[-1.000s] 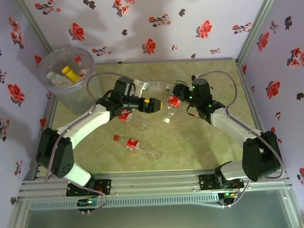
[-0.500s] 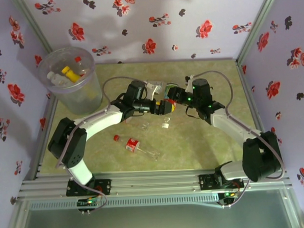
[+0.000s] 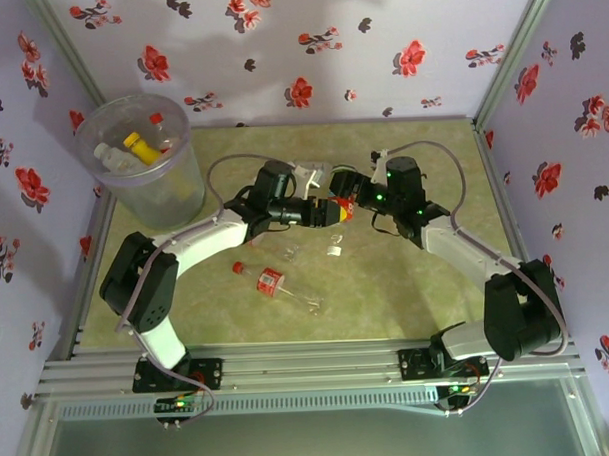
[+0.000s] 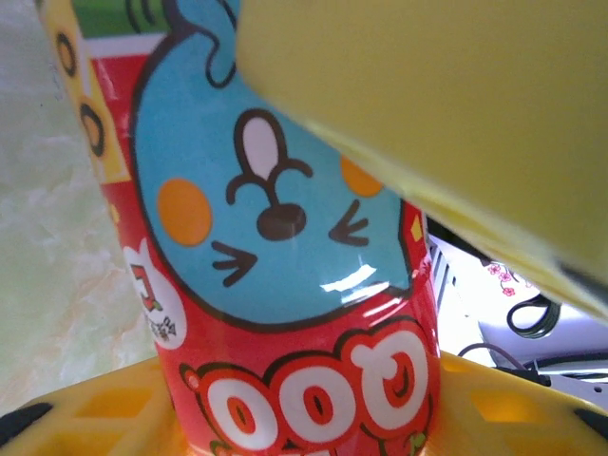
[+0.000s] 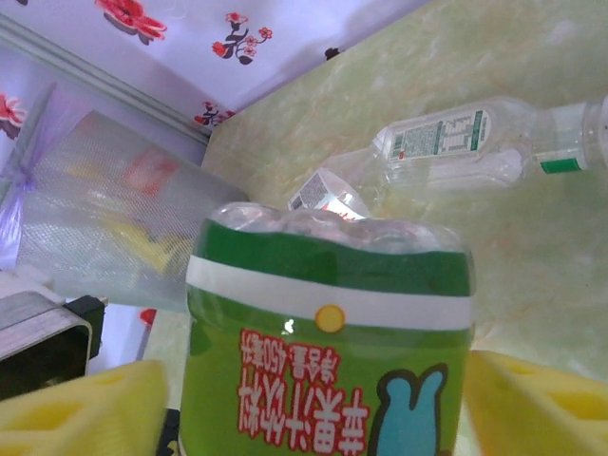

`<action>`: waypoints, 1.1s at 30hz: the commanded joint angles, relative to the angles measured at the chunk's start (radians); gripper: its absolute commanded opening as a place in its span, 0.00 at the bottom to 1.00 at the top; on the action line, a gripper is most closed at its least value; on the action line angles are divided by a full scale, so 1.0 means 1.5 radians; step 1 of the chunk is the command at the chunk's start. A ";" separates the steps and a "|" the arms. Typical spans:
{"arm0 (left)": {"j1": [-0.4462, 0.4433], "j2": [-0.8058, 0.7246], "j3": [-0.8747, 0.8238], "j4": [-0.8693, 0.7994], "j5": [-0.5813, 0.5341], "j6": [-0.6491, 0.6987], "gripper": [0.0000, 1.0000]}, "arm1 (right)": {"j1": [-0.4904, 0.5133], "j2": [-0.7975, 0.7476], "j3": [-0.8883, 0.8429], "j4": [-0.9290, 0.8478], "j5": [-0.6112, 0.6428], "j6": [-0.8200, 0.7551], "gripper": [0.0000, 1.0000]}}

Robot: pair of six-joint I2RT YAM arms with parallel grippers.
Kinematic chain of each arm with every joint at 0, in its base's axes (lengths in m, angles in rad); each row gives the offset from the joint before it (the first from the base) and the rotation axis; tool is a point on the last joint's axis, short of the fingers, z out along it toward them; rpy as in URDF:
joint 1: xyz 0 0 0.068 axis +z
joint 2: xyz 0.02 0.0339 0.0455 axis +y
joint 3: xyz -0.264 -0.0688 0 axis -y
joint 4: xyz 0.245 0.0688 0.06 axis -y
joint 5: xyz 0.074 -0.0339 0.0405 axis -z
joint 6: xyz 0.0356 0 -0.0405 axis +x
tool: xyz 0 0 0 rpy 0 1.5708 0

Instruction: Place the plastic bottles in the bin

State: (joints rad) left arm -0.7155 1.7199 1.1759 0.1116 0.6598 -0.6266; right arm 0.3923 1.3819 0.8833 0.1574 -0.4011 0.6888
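Plastic bottles are partly binned. An opaque yellow bottle (image 3: 139,145) and at least two paler ones lie inside the round, translucent greyish plastic bin (image 3: 173,198) at the far-left corner of the marbled green table (image 3: 427,284).

Mid-table, a clear bottle with a green-and-red cartoon label (image 3: 336,209) sits between both arms, off the surface as far as I can judge. The left gripper (image 3: 322,211) is clamped on it. In the left wrist view its yellow fingers (image 4: 456,114) bear on the label from the left and right. The right gripper (image 3: 348,204) is released, with its yellow pads (image 5: 85,408) just off the bottle's sides in its own wrist view — this reads as a handover toward the bin side.

Left to do: carry that bottle to the bin, then fetch the red-capped, red-labelled clear bottle (image 3: 271,281) lying near the left arm and the clear bottle with a pale label (image 3: 318,172) lying beyond the grippers. Two small clear items just in front of the grippers are too small to identify.
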 commanded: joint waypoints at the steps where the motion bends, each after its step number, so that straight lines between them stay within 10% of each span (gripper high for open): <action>1: 0.012 -0.019 0.026 0.002 0.017 0.008 0.49 | -0.015 -0.024 0.013 -0.015 -0.018 0.000 0.99; 14: 0.102 -0.080 0.176 -0.255 -0.022 0.154 0.45 | -0.132 -0.165 -0.008 -0.116 -0.013 -0.008 0.99; 28: 0.436 -0.158 0.411 -0.434 -0.108 0.187 0.00 | -0.138 -0.193 -0.090 -0.151 -0.025 -0.028 0.99; 33: 0.557 -0.165 0.397 -0.401 -0.192 0.140 0.00 | -0.139 -0.197 -0.095 -0.167 -0.020 -0.043 0.99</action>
State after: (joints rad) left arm 0.0605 1.4853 1.7721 -0.4946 0.4545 -0.3725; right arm 0.1913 1.1107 0.7494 -0.0803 -0.4232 0.6601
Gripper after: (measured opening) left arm 0.470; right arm 0.993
